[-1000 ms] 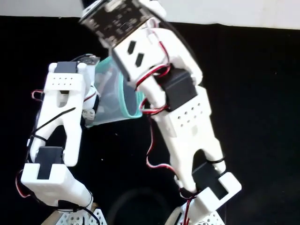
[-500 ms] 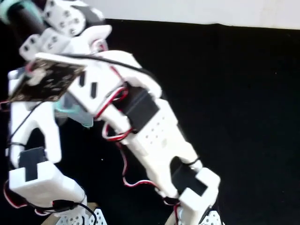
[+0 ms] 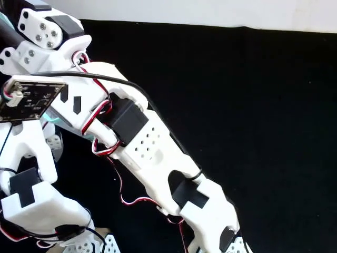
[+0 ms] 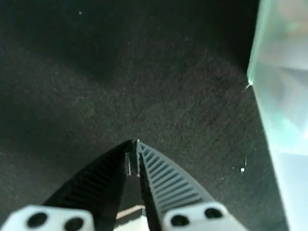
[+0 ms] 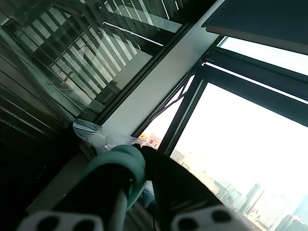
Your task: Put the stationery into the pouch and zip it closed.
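Right claw (image 5: 138,157) is closed on the pouch (image 5: 94,133). The pouch's teal edge band is pinched between the two fingers and folds over one fingertip, while the clear plastic body bunches just beyond the tips. This claw is tilted well upward, away from the table, facing a window (image 5: 250,144) and slatted blinds (image 5: 57,57). Whether the pouch is zipped cannot be told, nor what it holds. In the high view the right arm (image 3: 152,153) stretches from its base across to the far left corner, its wrist camera board (image 3: 31,97) lying over the left arm (image 3: 29,153). A strip of teal shows just under that board. Left claw (image 4: 133,143) is closed tip to tip, with nothing between its ribbed fingers (image 4: 163,178). It points down at the black cloth (image 4: 96,72) of the table, and whether the tips touch the cloth cannot be told. The pouch (image 4: 284,110) appears here too, as a pale translucent panel with a teal-tinted edge. It sits off to one side of the left claw, ahead of the tips and apart from them, with bare cloth between.
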Robot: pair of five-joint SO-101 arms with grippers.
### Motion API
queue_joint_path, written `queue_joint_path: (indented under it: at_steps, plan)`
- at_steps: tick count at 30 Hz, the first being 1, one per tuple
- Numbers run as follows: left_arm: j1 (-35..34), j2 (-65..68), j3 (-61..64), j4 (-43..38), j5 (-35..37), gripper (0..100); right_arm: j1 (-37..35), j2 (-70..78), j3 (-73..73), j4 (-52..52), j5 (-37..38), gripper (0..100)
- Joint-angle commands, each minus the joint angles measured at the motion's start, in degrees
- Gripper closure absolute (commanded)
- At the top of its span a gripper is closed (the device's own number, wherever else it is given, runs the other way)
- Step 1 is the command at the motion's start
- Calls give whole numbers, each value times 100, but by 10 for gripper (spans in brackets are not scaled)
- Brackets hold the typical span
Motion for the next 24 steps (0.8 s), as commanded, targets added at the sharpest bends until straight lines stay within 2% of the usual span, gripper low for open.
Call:
queue_joint_path:
  at_steps: [1,5,10,16,20,24]
  plan:
    - [-48,-66,4,-44,0,993,-13,-48,-259,-154,53,993]
    - [-303,-66,4,-185,0,993,-145,-40,-259,-136,44,993]
    - [-1059,-66,-365,-431,0,993,-479,-40,-259,-127,44,993]
    - [-1736,-66,-1481,-440,0,993,-769,-4,-251,-66,35,993]
    - [-1930,-66,-2246,-440,0,989,-699,154,-303,435,35,993]
    - [-2132,-66,-3292,-264,0,987,-532,163,-303,497,35,993]
